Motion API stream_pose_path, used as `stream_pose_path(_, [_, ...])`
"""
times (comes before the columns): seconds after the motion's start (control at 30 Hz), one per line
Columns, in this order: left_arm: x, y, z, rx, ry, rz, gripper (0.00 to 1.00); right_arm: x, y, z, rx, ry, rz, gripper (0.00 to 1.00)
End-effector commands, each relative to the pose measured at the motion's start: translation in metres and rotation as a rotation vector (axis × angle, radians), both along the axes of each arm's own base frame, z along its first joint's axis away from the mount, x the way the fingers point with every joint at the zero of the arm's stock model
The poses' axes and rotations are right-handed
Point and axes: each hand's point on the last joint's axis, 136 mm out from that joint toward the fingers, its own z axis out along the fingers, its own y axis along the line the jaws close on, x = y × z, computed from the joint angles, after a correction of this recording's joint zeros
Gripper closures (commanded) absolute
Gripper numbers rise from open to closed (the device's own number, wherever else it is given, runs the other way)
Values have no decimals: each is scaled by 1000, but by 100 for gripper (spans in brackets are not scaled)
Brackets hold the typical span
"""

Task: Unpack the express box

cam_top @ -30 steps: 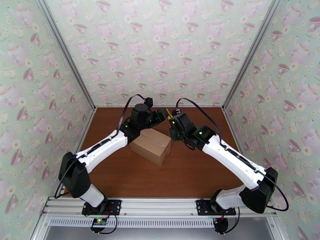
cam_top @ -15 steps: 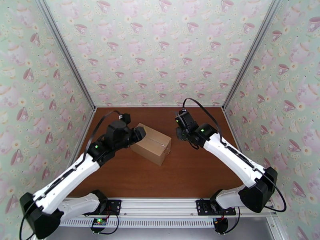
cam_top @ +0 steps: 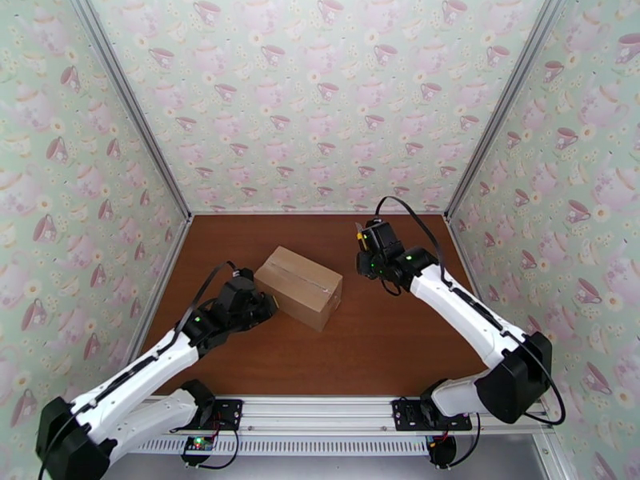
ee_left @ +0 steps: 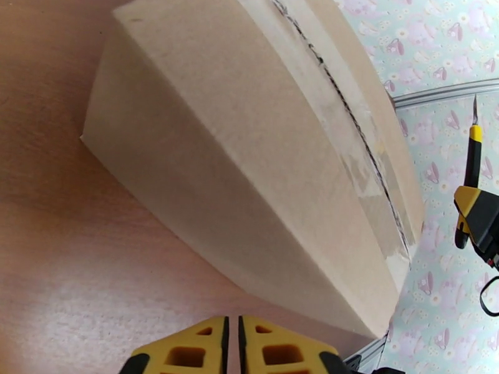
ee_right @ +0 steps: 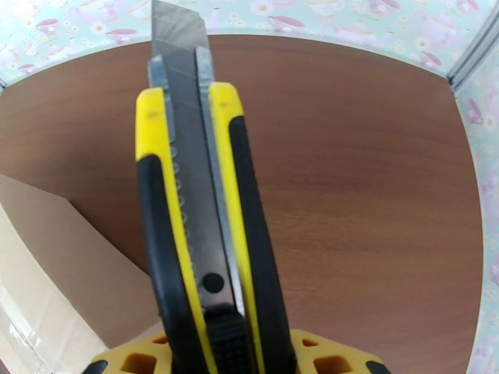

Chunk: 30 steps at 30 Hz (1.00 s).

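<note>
The express box (cam_top: 302, 286), a plain brown carton, lies flaps-up in the middle of the table. In the left wrist view the express box (ee_left: 249, 151) shows a clear tape seam with a dark jagged line along it. My left gripper (cam_top: 267, 304) sits low by the box's near-left side; its yellow fingertips (ee_left: 209, 335) are pressed together, shut on nothing. My right gripper (cam_top: 366, 243) hovers to the right of the box, shut on a yellow-and-black utility knife (ee_right: 199, 201) with its blade out. The knife (ee_left: 473, 157) points upward.
Brown tabletop (cam_top: 384, 346) lies bare in front of and to the right of the box. Teacup-patterned walls (cam_top: 320, 114) with aluminium corner posts (cam_top: 496, 114) close in the back and both sides.
My left arm has drawn back from behind the box down to its near-left side, and its jaws have closed. The right arm shifted right and away, still gripping the knife.
</note>
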Motion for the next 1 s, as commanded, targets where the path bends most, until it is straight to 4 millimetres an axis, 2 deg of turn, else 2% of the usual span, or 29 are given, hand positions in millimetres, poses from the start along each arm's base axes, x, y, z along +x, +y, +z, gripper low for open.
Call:
stream_pose_path(0.0, [19, 1, 0, 30, -39, 29, 89, 5, 8, 13, 62, -40, 7, 100])
stream_pose_path(0.1, [29, 12, -9, 88, -37, 66, 91, 0, 6, 16, 53, -40, 22, 100])
stream_pose_path(0.33, [58, 23, -13, 96, -60, 97, 92, -22, -4, 15, -10, -31, 29, 100])
stream_pose_path(0.63, [95, 24, -22, 96, -70, 91, 93, -63, -13, 13, -101, -25, 28, 100])
stream_pose_path(0.83, [111, 32, -27, 99, -74, 116, 94, -86, -13, 3, -66, 1, 20, 100])
stream_pose_path(0.97, [120, 34, -27, 101, -86, 123, 94, -99, -17, -3, -122, 8, 21, 100])
